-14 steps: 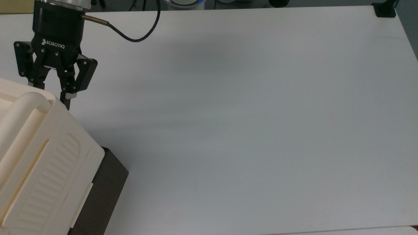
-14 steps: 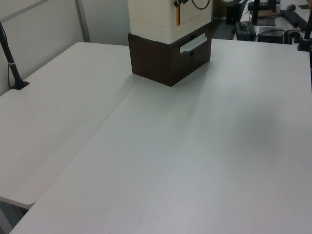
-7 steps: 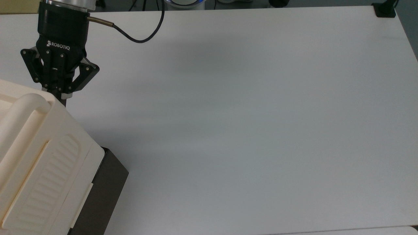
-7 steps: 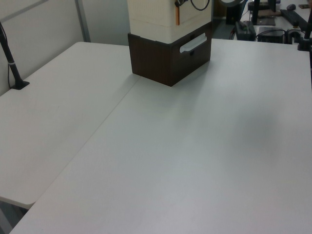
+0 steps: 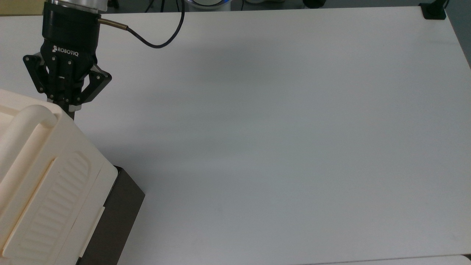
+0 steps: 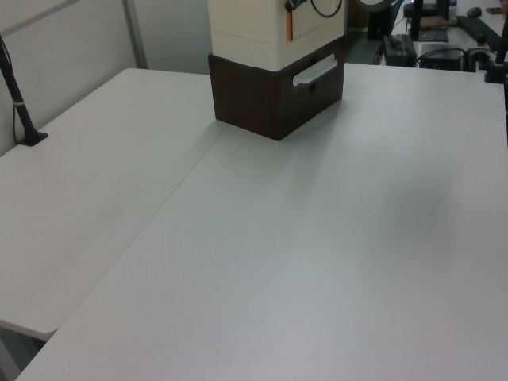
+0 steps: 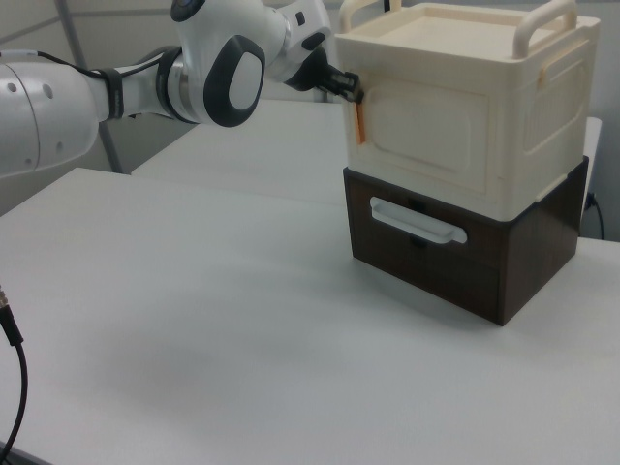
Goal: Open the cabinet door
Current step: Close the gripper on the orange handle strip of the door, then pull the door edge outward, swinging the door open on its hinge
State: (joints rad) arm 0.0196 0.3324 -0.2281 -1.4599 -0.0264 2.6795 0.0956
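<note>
Table: the white table lies bare in front of the cabinet in the right view.
Lower unit: a dark brown box with a cream pull handle sits under the cabinet, below the level of the jaws.
Cabinet: the cabinet, cream and boxy, stands on the dark box; thick bar handles run along its top.
Cabinet door: the cabinet door is the cream face with a rounded recess, flush against the cabinet; an orange latch tab at its edge on the right view's left lies right at the jaws.
Gripper: the gripper has its jaws drawn together at that edge of the door; whether they pinch the tab cannot be told.
Cable: a black cable loops from the gripper's body, behind the jaws.
</note>
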